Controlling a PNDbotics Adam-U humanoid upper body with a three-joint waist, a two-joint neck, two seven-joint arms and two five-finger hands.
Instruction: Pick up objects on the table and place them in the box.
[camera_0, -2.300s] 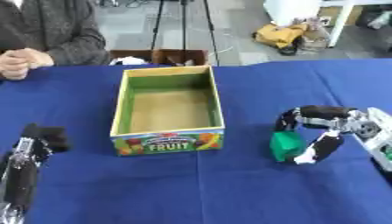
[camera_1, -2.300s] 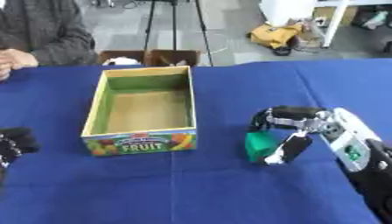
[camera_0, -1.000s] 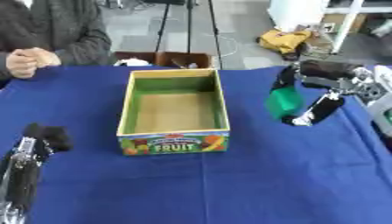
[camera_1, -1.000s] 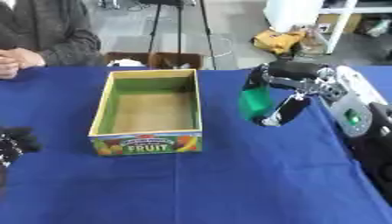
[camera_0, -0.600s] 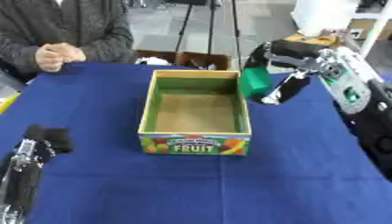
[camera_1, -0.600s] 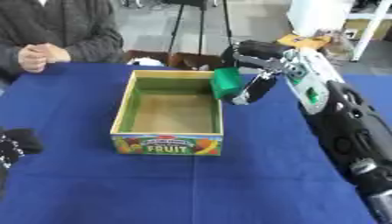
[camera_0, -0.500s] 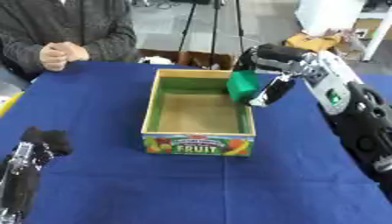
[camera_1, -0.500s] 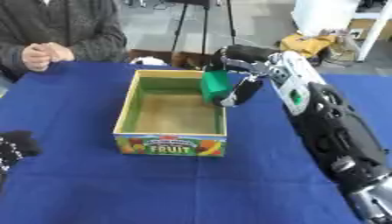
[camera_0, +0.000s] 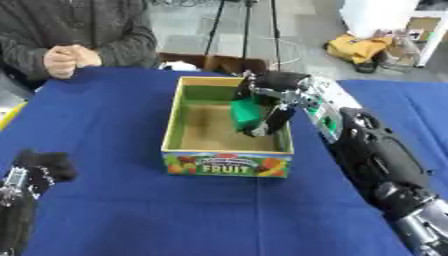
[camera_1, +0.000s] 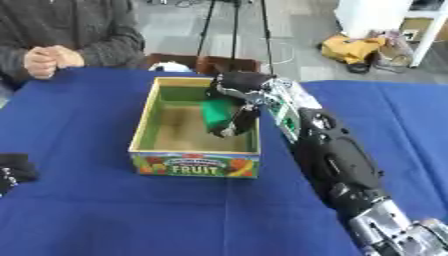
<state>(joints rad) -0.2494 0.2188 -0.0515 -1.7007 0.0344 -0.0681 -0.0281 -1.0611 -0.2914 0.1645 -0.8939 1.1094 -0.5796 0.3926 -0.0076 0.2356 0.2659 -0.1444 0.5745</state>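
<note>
At the lower left corner, the left robot hand (camera_0: 39, 167) rests low over the counter (camera_0: 105, 210), which is covered in a smooth blue cloth. Only its black upper part shows; the rest is cut off by the picture edge, and it is too blurred to tell whether its fingers are curled or straight.

Well to the right of that hand, and directly below the right robot hand, stands an open rectangular cardboard box (camera_0: 226, 165) with green inner walls, a tan floor, and a front panel printed with colourful fruit and the word FRUIT.

The right robot hand (camera_0: 278, 92) reaches in from the right on a long black arm with silver joints that runs up from the lower right corner. It hangs over the right half of the box opening, wrist high, fingers pointing left and curled round a small green block-shaped object (camera_0: 246, 112). The object sits at the fingertips, between the fingers and thumb, above the box floor near the right wall. Its lower edge is partly hidden by the fingers, so its exact shape is hard to make out.
</note>
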